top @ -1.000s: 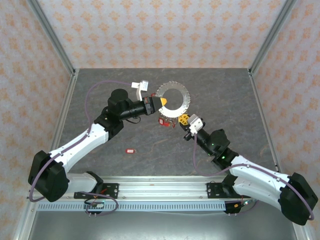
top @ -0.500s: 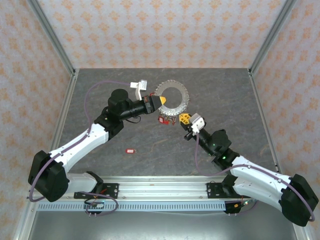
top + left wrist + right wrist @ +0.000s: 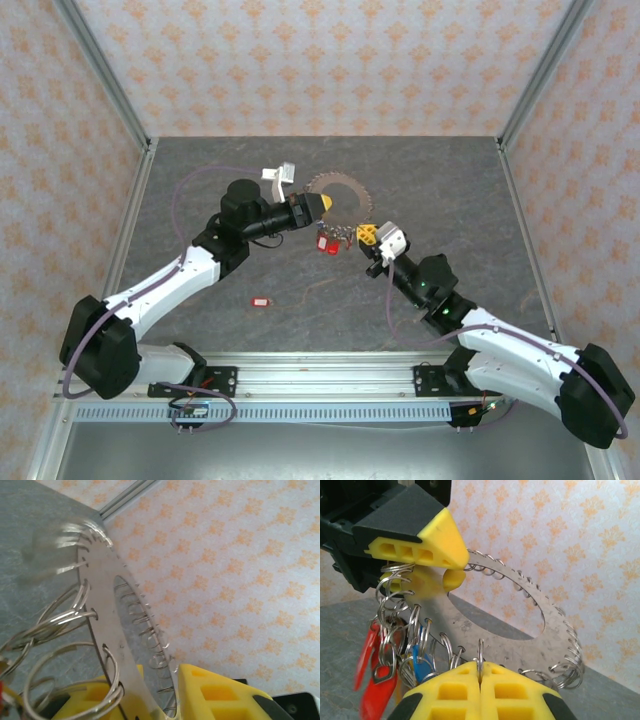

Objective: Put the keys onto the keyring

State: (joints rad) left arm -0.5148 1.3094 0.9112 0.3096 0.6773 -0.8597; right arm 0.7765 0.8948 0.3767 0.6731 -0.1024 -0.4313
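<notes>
My right gripper (image 3: 480, 672), at bottom centre of its wrist view, is pinched tight on one wire loop of the keyring (image 3: 520, 630), which is tilted up. My left gripper (image 3: 454, 569), upper left, straddles the plate narrowly; I cannot tell whether it grips. A red-tagged key (image 3: 261, 301) lies lower left of centre on the table (image 3: 450, 180).

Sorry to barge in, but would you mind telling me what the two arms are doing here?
Both arms are working on the keyring, which is tilted up. The left gripper has its jaws either side of it, slightly apart, so its grip is unclear. The right gripper is shut on a small split ring at the opposite rim. A red-tagged key lies loose on the table near the left arm.
</notes>
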